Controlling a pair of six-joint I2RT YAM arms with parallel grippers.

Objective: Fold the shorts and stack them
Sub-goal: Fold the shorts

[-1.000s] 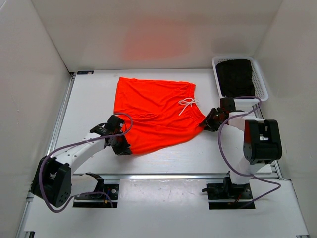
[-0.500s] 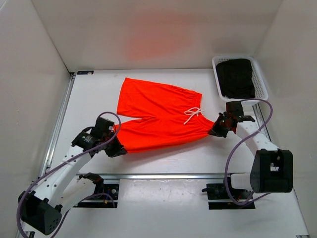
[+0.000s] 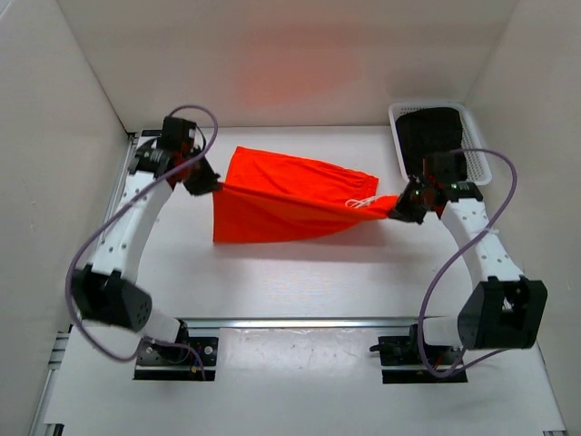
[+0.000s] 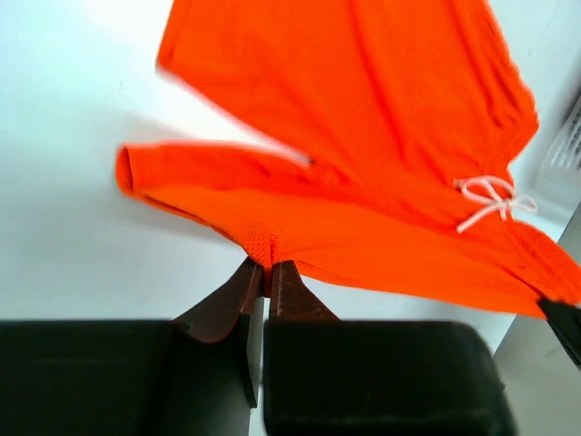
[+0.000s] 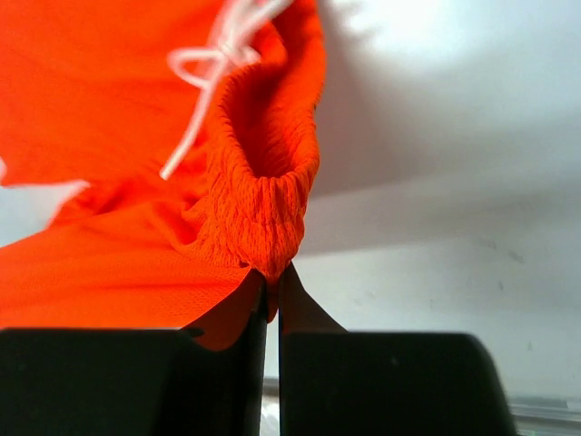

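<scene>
Over the white table (image 3: pixel 272 272), I see bright orange-red fabric shorts (image 3: pixel 290 195) clamped by left gripper (image 3: pixel 207 184) at 9 o'clock, right gripper (image 3: pixel 399 209) at 3 o'clock.

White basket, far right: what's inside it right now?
The basket holds dark fabric. Anything under it is covered; the right arm hides the basket's near edge.
</scene>
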